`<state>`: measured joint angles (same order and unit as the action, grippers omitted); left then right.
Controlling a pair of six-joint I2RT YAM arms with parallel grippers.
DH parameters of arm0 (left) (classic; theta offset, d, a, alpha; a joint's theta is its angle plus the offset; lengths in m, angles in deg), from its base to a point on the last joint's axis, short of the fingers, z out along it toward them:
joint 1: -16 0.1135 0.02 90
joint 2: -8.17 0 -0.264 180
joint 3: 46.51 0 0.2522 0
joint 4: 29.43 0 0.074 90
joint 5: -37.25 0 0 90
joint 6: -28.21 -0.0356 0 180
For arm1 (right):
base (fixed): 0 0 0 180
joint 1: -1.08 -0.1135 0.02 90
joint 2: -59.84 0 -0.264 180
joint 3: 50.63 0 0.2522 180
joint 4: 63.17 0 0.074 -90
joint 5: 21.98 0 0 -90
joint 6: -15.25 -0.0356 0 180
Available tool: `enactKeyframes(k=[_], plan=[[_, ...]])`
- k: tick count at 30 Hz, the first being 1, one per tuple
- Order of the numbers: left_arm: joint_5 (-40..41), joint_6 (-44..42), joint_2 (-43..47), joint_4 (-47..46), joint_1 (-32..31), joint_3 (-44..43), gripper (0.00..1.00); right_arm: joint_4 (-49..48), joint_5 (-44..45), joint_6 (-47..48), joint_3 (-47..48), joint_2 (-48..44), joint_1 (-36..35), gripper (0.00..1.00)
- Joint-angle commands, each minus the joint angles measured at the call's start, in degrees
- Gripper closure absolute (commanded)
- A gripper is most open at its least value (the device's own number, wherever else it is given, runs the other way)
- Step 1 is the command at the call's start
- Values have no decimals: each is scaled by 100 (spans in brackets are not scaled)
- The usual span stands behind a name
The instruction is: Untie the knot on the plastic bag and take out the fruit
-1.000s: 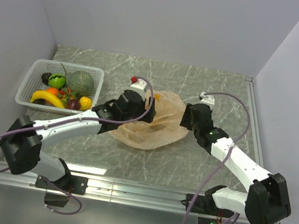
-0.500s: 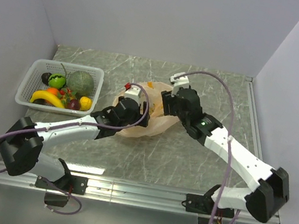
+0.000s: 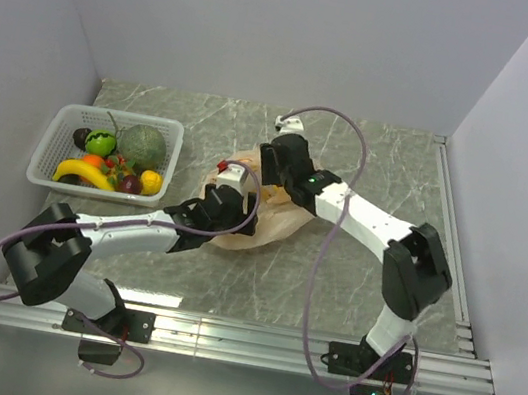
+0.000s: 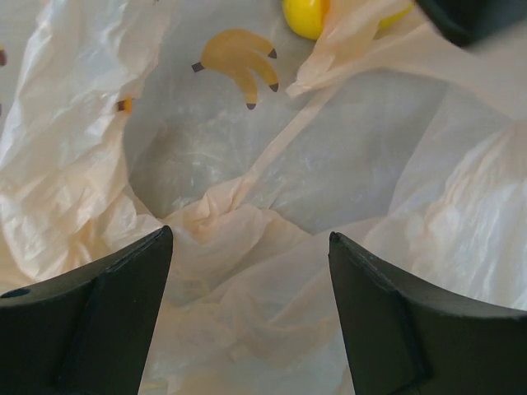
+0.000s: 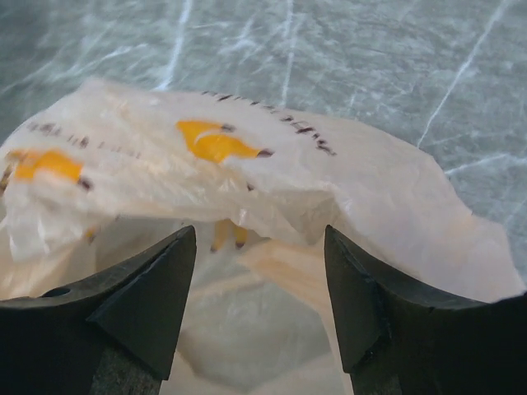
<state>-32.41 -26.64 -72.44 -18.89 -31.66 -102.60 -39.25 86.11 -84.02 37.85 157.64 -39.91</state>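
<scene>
1. Pale-orange film lies slack near the middle of the marble table: the plastic bag is crumpled and spread rather than bunched. I see no tied tuft anywhere, so I judge the knot undone.
2. In the left wrist view the bag's mouth gapes and I look down into a hollow that appears empty. The banana shapes on its wall are only print.
3. A round yellow piece shows at the far edge of that view, half under a fold. It seems to sit inside the bag. If it is fruit, it is what remains to be taken out.
4. The white basket stands well apart at the left. It holds the banana, the orange, a plump yellow piece and a dark purple fruit, next to the grey-green melon and the bright green fruit.
5. My left gripper hangs over the near folds with its fingers spread, gripping nothing.
6. My right gripper faces the bag's far rim, fingers also apart. The rim lies ahead of them and is not pinched.
7. By my reading the job is not finished, with the bag still being opened and the yellow piece yet to be taken out.
</scene>
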Motion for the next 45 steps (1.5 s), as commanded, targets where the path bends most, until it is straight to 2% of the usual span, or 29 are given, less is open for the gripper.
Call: enactKeyframes(k=[1,7,10,13,14,15,16,22,31,36,40,45], plan=[[-127,44,-15,-301,2,101,18,74,809,-741,446,423,109,29],[-135,44,-155,-197,2,119,18,206,1793,-927,719,933,118,32],[-135,35,-270,-109,2,75,17,294,2269,-830,869,1206,197,44],[-109,26,-340,15,2,84,17,102,2331,-716,782,1198,390,69],[-100,26,-349,58,2,93,17,31,2279,-664,685,1111,442,87],[-83,26,-349,59,2,110,17,-39,2226,-646,658,1075,591,96],[-74,35,-340,67,-6,128,17,-48,2060,-628,649,1049,662,100],[-48,0,-332,102,-6,190,17,-198,1155,-400,553,1057,1320,100],[49,-44,-244,164,2,260,17,293,-1016,-698,719,1855,2209,100],[84,-88,-235,164,2,251,17,742,-2035,-1031,650,2120,2271,100],[84,-149,-156,85,-7,242,17,471,-3334,-1462,45,1990,2140,100],[102,-255,64,-64,-7,295,16,189,-3601,-1735,-466,1515,1692,100]])
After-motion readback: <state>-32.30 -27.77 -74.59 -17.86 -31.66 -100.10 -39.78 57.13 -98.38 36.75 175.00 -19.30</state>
